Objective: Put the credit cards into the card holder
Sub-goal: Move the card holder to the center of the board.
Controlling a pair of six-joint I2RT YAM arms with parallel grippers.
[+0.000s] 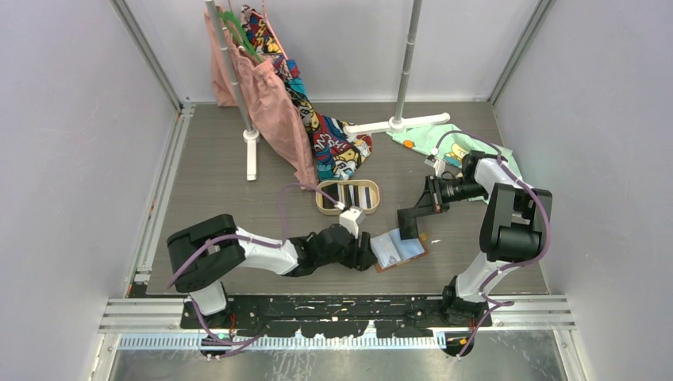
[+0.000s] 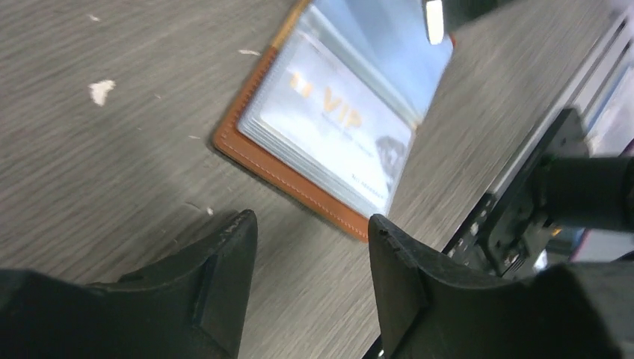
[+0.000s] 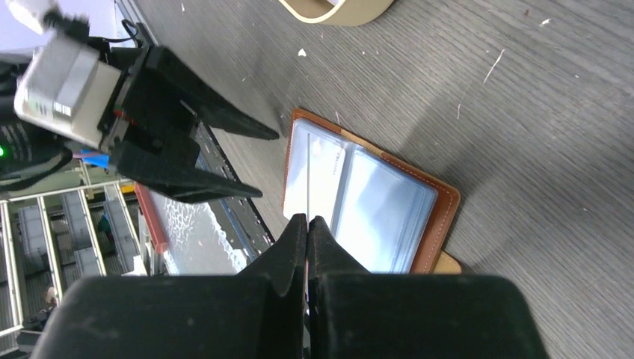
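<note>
Card holder [image 3: 366, 202] lies open, long axis left-right; left tool [image 2: 312, 224] spread, right tool [image 3: 307, 221] clamped on a credit card [image 3: 308, 176].

Bright, even overhead light fills the top view, leaving soft shadows under the arms [image 1: 262, 252]. The left wrist view is blurred, pale glare washing the card holder [image 2: 329, 127]; the right wrist view is sharper.

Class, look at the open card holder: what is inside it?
The card holder holds clear sleeves; the top one shows a VIP card. Sleeves beneath are covered; contents unseen.
</note>
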